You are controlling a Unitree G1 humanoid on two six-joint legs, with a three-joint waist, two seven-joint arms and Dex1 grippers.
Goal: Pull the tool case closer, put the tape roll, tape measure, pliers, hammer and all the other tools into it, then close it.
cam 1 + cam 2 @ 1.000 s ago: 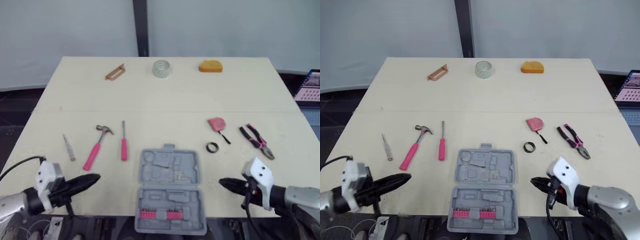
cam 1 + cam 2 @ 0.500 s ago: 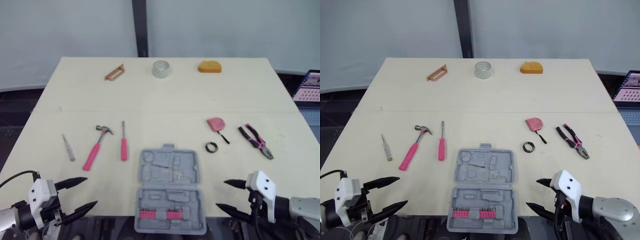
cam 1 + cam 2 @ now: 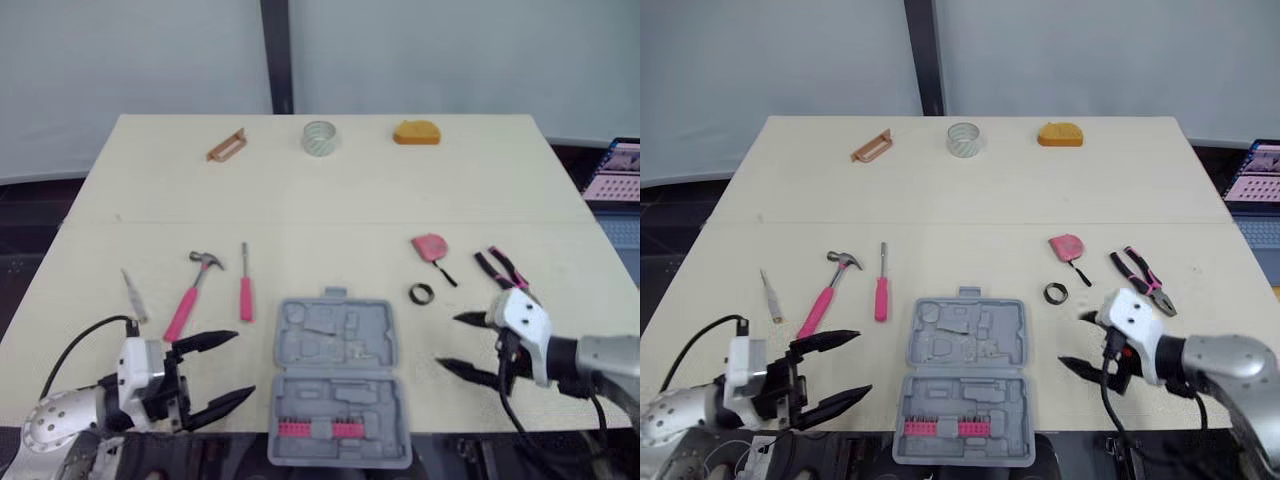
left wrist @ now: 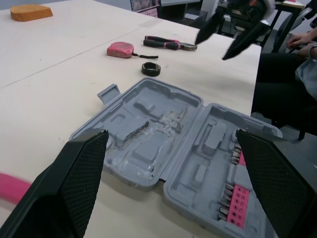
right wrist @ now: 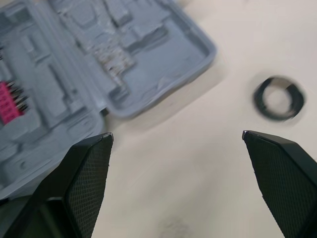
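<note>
Left hand (image 3: 240,365) hovers low with its fingers spread. The open grey tool case (image 3: 336,345) lies flat just beside it. Right hand (image 3: 447,340), also spread, flanks the case's other side. Beyond the left hand lie a pink hammer (image 3: 193,290) and a screwdriver (image 3: 245,292). Beyond the right hand lie a black tape roll (image 3: 423,294), a tape measure (image 3: 432,246) and pliers (image 3: 500,268) on the pale worktop (image 3: 330,200).

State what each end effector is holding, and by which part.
Nothing is held: left end effector and right end effector are open beside the tool case.
</note>
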